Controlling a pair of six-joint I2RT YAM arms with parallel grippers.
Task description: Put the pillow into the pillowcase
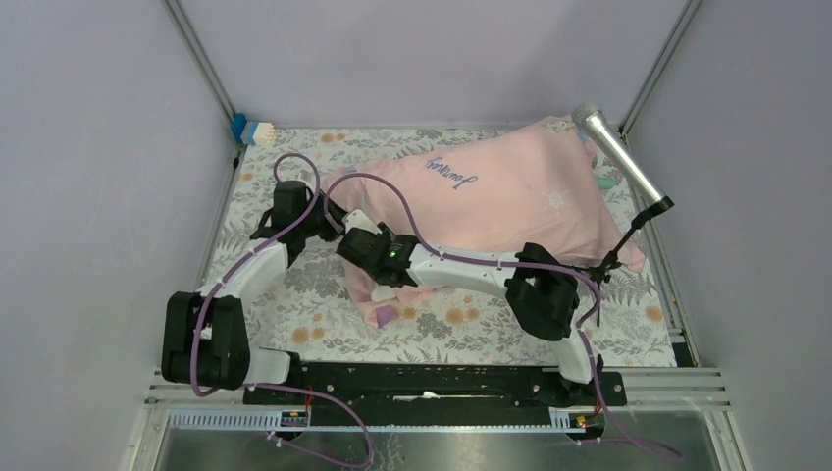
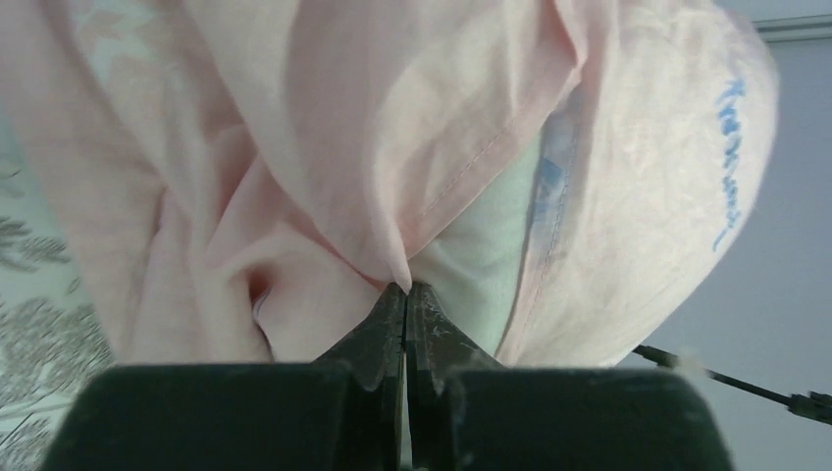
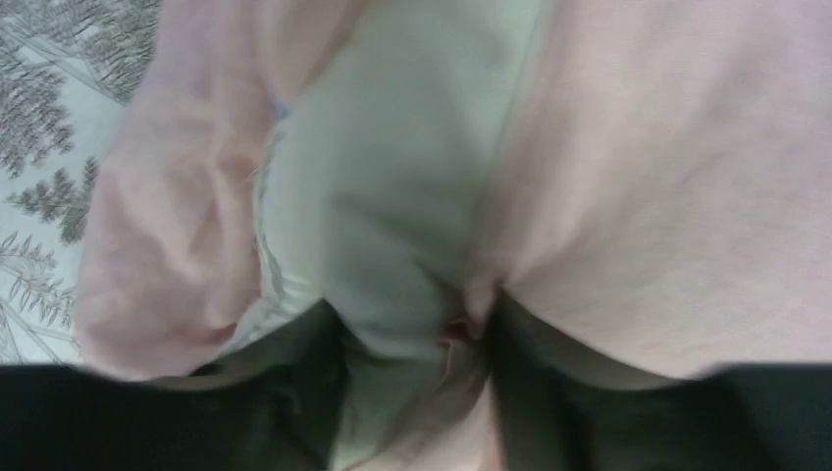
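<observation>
Two arms crowd the left mouth of the pillowcase (image 1: 510,191), which lies across the middle and right of the table. Left wrist: left gripper (image 2: 405,289) pinched tight on the pink hem, propping it open. Right wrist: right gripper (image 3: 412,314) spread wide against the cream pillow (image 3: 392,196), mostly inside already. Shoving it deeper, I'd guess.

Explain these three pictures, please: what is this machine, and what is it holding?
Two robot arms, left and right, work over a floral cloth. The wide picture looks down from above and behind them; the other two come from wrist cameras. The pink pillowcase lies there, the cream pillow showing at its mouth. The left gripper is shut, pinching the pillowcase's edge. The right gripper is open against the pillow and fabric.
</observation>
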